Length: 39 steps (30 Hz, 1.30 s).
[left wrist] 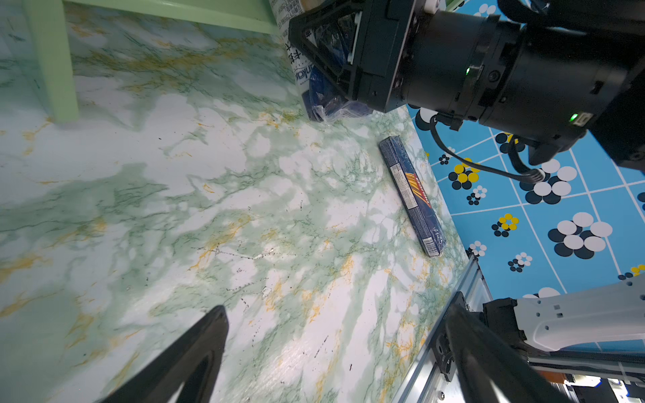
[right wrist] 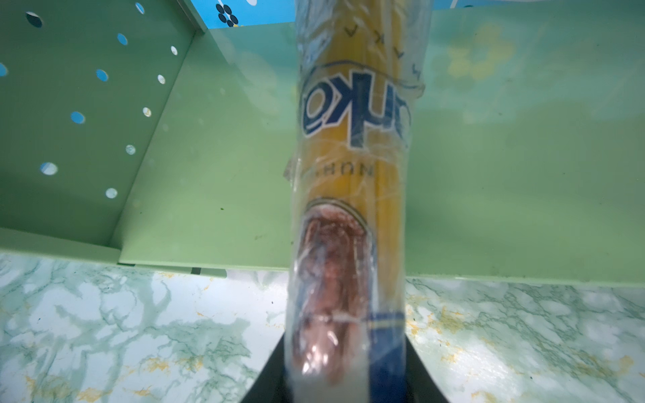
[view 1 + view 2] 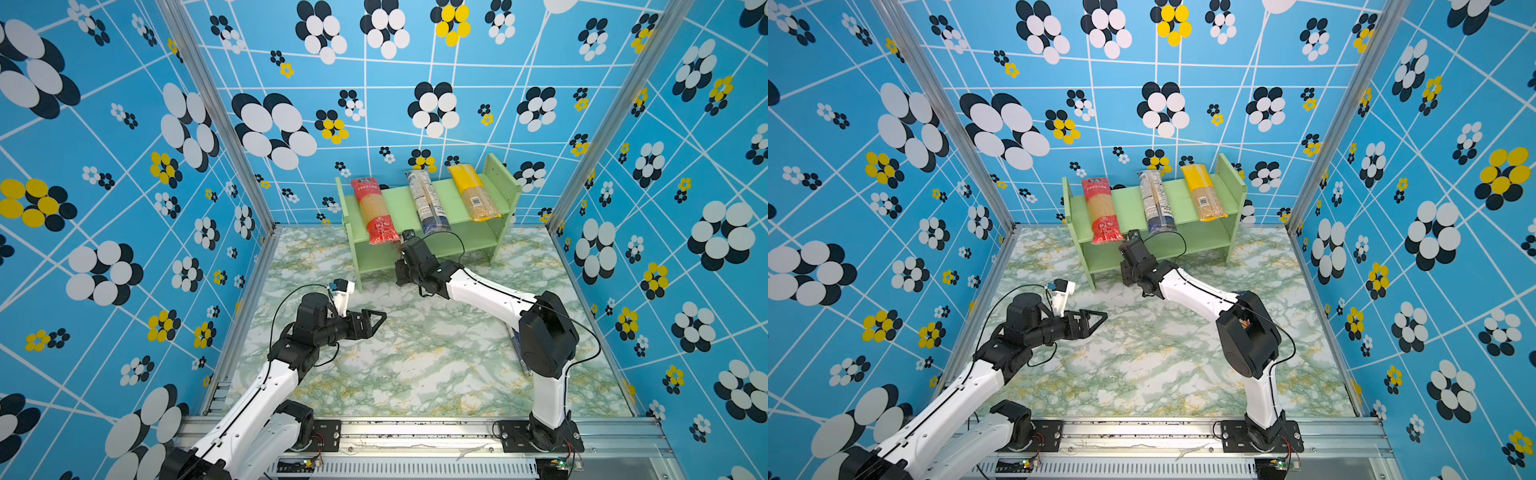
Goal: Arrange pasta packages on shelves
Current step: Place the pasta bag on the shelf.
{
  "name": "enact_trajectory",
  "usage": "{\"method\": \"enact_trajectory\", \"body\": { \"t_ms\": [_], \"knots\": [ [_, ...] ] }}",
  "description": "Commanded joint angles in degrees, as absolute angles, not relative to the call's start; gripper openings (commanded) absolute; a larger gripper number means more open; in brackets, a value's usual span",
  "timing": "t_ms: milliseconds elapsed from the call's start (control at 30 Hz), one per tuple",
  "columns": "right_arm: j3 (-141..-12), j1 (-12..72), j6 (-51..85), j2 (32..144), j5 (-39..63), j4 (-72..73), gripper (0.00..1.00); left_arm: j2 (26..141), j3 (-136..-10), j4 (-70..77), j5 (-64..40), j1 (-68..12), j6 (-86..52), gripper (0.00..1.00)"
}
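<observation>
My right pincer (image 2: 343,380) is letting go of the near end of the brown-and-blue spaghetti pack (image 2: 349,195), nosed lengthwise onto the lower shelf (image 2: 209,174) so it should slide in straight. My left pincer (image 1: 336,310) hangs spread and empty. The dark blue Barilla pack (image 1: 412,195) lies on the surface (image 1: 209,209).
</observation>
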<state>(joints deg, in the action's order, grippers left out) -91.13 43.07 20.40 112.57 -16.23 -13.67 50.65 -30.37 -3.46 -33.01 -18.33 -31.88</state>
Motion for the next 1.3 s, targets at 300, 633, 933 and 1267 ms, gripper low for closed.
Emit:
{"method": "enact_trajectory", "body": {
  "t_ms": [300, 633, 933, 1267],
  "knots": [
    [-96.42, 41.66, 21.2, 111.0, -19.08, -2.03, 0.42, 50.1, -29.49, -4.03, -33.19, -17.54, -30.85, 0.99],
    [-96.07, 41.63, 21.23, 110.83, -19.01, -2.11, 0.43, 49.77, -29.33, -4.22, -33.22, -17.4, -30.71, 0.99],
    [-95.7, 41.66, 20.99, 110.48, -17.72, -3.36, 0.45, 49.75, -29.27, -4.22, -33.22, -17.25, -30.84, 0.99],
    [-92.56, 41.65, 21.27, 108.84, -15.65, -4.77, 0.46, 49.61, -29.18, -4.25, -33.05, -17.14, -31.02, 0.99]
  ]
}}
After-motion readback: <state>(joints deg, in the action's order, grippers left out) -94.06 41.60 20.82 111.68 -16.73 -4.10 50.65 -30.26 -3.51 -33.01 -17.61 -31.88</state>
